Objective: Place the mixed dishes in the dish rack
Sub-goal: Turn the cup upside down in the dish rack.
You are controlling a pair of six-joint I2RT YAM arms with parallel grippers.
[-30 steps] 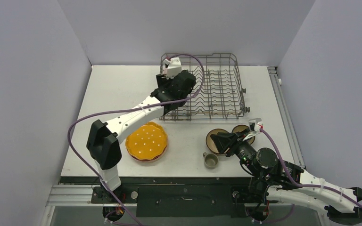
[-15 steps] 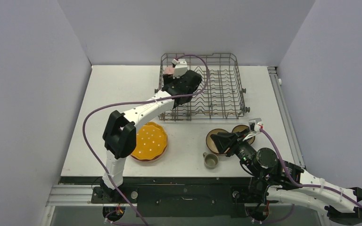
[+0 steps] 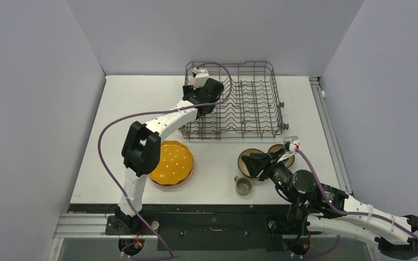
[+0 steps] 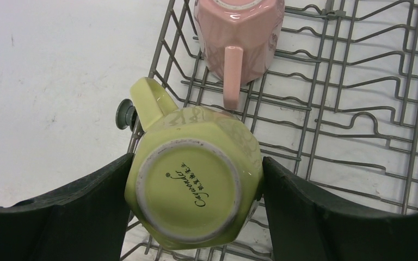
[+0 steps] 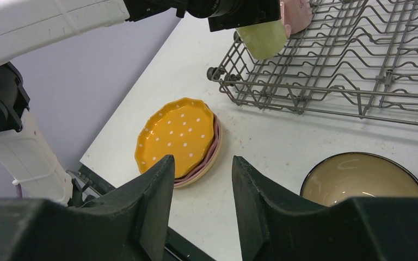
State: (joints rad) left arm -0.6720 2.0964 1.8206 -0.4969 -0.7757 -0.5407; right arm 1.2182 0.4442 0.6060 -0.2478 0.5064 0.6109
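Your left claw (image 4: 196, 176) is clamped on the pale yellow mug (image 4: 185, 198), base toward the wrist camera, with the dish rack (image 3: 256, 63) wires directly beneath. The pink mug (image 4: 238, 38) lies in the rack just beyond that claw. Your right claw (image 5: 202, 163) is parted and empty above the desk (image 5: 261, 141). The orange dotted plate (image 5: 177, 136) lies ahead-left of it, stacked on the pink plate (image 5: 211, 156). A brown bowl (image 5: 362, 176) sits ahead-right.

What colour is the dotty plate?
The plate is orange with white dots, clearest in the right wrist view.
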